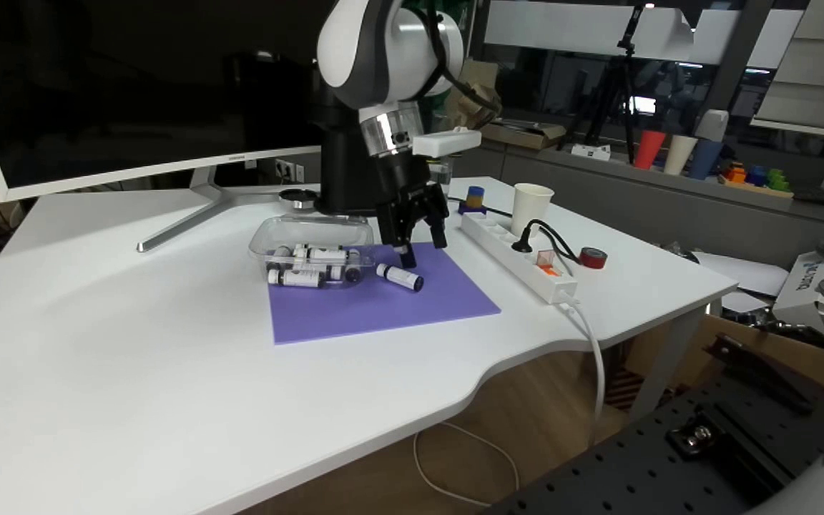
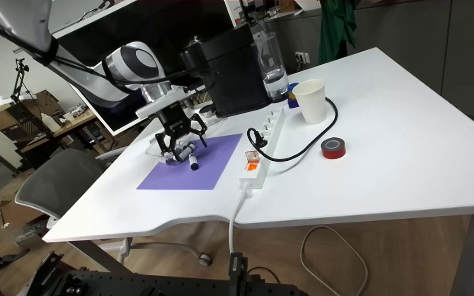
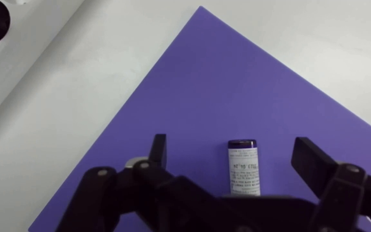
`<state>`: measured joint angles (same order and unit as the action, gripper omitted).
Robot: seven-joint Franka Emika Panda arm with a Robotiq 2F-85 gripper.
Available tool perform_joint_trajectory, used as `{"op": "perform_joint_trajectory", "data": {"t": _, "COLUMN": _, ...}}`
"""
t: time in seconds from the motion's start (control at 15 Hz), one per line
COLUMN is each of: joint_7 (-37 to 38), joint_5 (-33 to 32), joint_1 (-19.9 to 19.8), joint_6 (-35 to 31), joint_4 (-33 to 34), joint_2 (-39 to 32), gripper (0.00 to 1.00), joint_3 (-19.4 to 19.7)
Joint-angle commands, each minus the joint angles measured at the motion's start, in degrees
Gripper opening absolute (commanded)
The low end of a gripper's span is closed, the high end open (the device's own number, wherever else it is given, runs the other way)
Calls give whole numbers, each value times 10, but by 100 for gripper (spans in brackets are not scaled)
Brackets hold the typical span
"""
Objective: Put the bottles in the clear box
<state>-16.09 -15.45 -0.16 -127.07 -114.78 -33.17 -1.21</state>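
One white-labelled bottle (image 1: 399, 277) with a dark end lies on the purple mat. It also shows in an exterior view (image 2: 193, 161). In the wrist view the bottle (image 3: 244, 170) lies between the spread fingers, its lower part hidden behind the gripper body. My gripper (image 3: 232, 157) is open and empty, above the bottle and apart from it; it shows in both exterior views (image 1: 424, 250) (image 2: 191, 151). The low clear box (image 1: 280, 232) stands beside it, partly on the mat, with several bottles (image 1: 320, 254) lying inside. The box is out of the wrist view.
The purple mat (image 1: 383, 315) lies on the white table. A white power strip (image 1: 512, 261) with a black plug and cable runs beside it, with a paper cup (image 1: 530, 204) and red tape roll (image 1: 593, 257) beyond. A tall black box (image 2: 237, 70) and the monitor stand (image 1: 190, 218) are behind.
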Motion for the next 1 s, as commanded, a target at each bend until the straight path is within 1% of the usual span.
{"op": "perform_joint_trajectory", "data": {"t": 0.0, "joint_7": 3, "joint_5": 6, "joint_1": 1, "joint_6": 2, "joint_4": 15, "joint_2": -17, "gripper": 100, "joint_3": -1}}
{"op": "perform_joint_trajectory", "data": {"t": 0.07, "joint_7": 3, "joint_5": 4, "joint_1": 2, "joint_6": 3, "joint_4": 17, "joint_2": -21, "gripper": 100, "joint_3": -1}}
{"op": "perform_joint_trajectory", "data": {"t": 0.13, "joint_7": 3, "joint_5": 4, "joint_1": 3, "joint_6": 1, "joint_4": 17, "joint_2": -23, "gripper": 75, "joint_3": -2}}
{"op": "perform_joint_trajectory", "data": {"t": 0.2, "joint_7": 3, "joint_5": 3, "joint_1": 4, "joint_6": 0, "joint_4": 17, "joint_2": -24, "gripper": 74, "joint_3": -3}}
{"op": "perform_joint_trajectory", "data": {"t": 0.27, "joint_7": 2, "joint_5": 3, "joint_1": 4, "joint_6": 0, "joint_4": 17, "joint_2": -25, "gripper": 68, "joint_3": -3}}
{"op": "perform_joint_trajectory", "data": {"t": 0.47, "joint_7": 2, "joint_5": 2, "joint_1": 7, "joint_6": 2, "joint_4": 23, "joint_2": -30, "gripper": 45, "joint_3": -5}}
{"op": "perform_joint_trajectory", "data": {"t": 0.6, "joint_7": 3, "joint_5": 2, "joint_1": 9, "joint_6": 4, "joint_4": 26, "joint_2": -35, "gripper": 33, "joint_3": -5}}
{"op": "perform_joint_trajectory", "data": {"t": 0.8, "joint_7": 3, "joint_5": 2, "joint_1": 11, "joint_6": 5, "joint_4": 27, "joint_2": -39, "gripper": 11, "joint_3": -6}}
{"op": "perform_joint_trajectory", "data": {"t": 0.87, "joint_7": 2, "joint_5": 2, "joint_1": 11, "joint_6": 4, "joint_4": 27, "joint_2": -39, "gripper": 5, "joint_3": -6}}
{"op": "perform_joint_trajectory", "data": {"t": 0.93, "joint_7": 2, "joint_5": 2, "joint_1": 11, "joint_6": 5, "joint_4": 27, "joint_2": -36, "gripper": 3, "joint_3": -6}}
